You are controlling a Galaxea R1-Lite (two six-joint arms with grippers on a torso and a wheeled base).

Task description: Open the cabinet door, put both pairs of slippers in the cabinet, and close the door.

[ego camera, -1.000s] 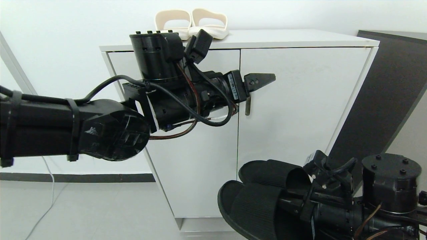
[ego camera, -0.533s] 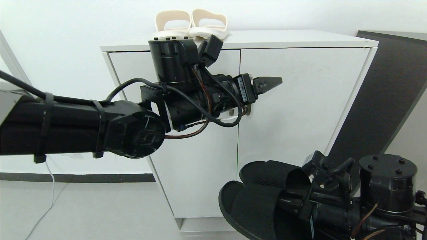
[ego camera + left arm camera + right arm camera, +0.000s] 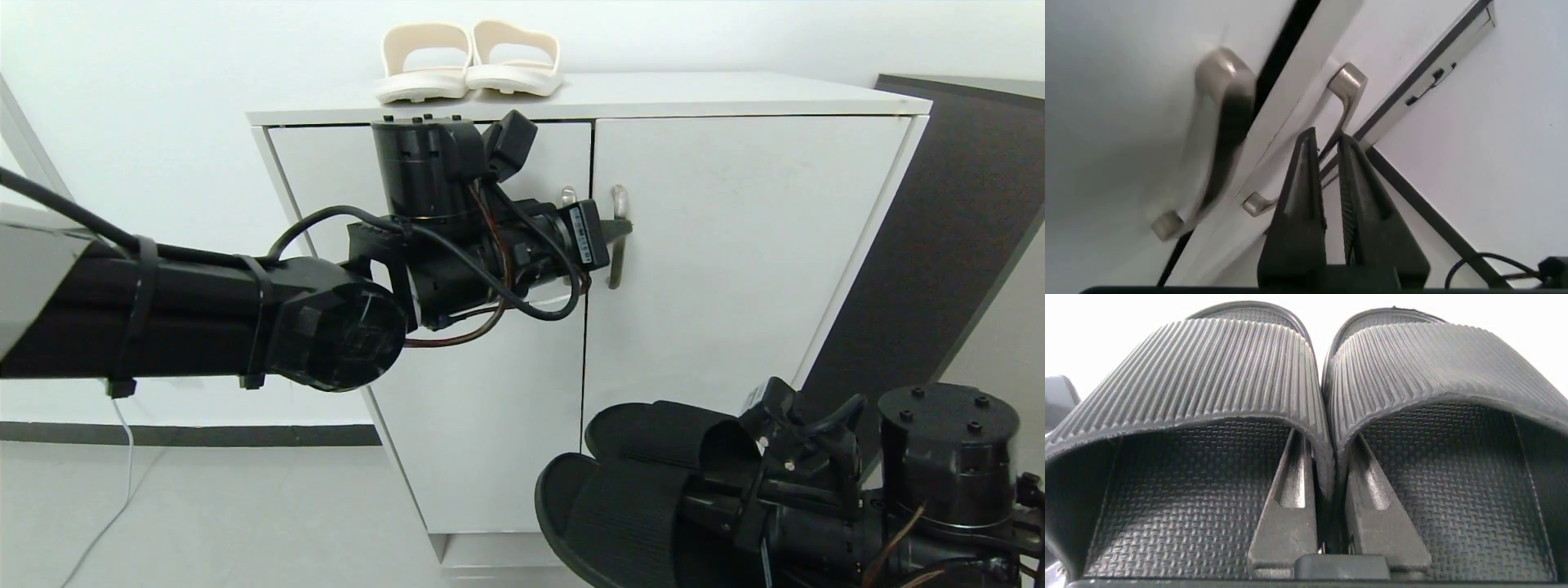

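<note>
The left gripper [image 3: 1327,143] overlaps the bar of 1 silver handle [image 3: 1346,86], the second handle [image 3: 1212,139] lying across the dark seam [image 3: 1282,57] between 2 white cabinet doors [image 3: 1118,65].

**Cabinet shut, one pair on top, one pair held**

White two-door cabinet [image 3: 816,106]: both doors look shut, with a thin dark seam between them. There are two metal bar handles beside the seam, left handle [image 3: 568,196] and right handle [image 3: 618,253]. Left gripper [image 3: 1327,139] fingers sit close around the right handle.

Cream slippers [image 3: 469,61]: side by side on the cabinet top, above the left door.

Black slippers [image 3: 1315,416]: ribbed straps, side by side. Right gripper [image 3: 1327,457] has one finger inside each, pinching the inner walls together, low in front of the right door.
</note>
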